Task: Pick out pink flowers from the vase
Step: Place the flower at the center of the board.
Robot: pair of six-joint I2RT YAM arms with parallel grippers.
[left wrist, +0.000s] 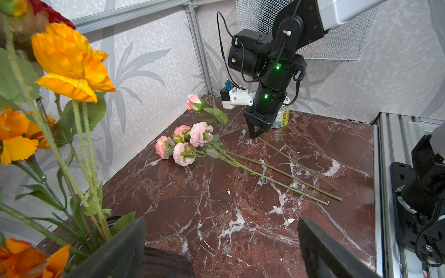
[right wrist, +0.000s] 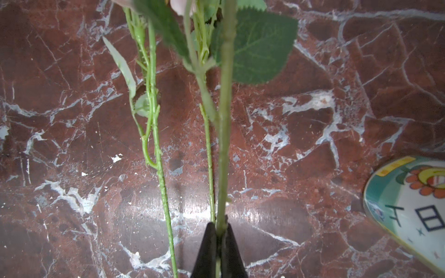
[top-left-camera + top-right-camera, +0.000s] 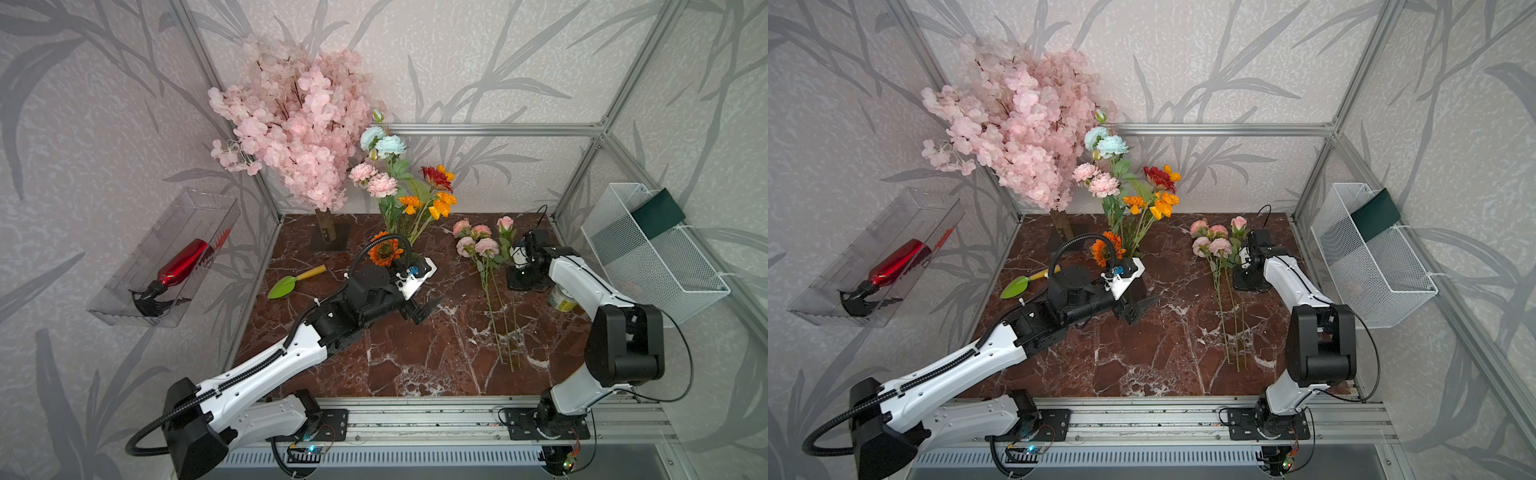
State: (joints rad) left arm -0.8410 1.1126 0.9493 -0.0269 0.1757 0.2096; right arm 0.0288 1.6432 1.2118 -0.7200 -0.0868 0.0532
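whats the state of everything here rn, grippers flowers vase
left gripper: open, empty, by the vase
right gripper: shut on the pink rose stem
pink rose: stem pinched, out of the vase
pink bunch: lying on the table
two pink blooms: still standing in the vase
vase: upright, holding stems, mostly hidden

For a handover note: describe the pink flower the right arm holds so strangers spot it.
On the marble table, by the right gripper, are pink flowers. Pick the lone tight rosebud, stem pinched in the jaws; the neighbours are ruffled, clustered.
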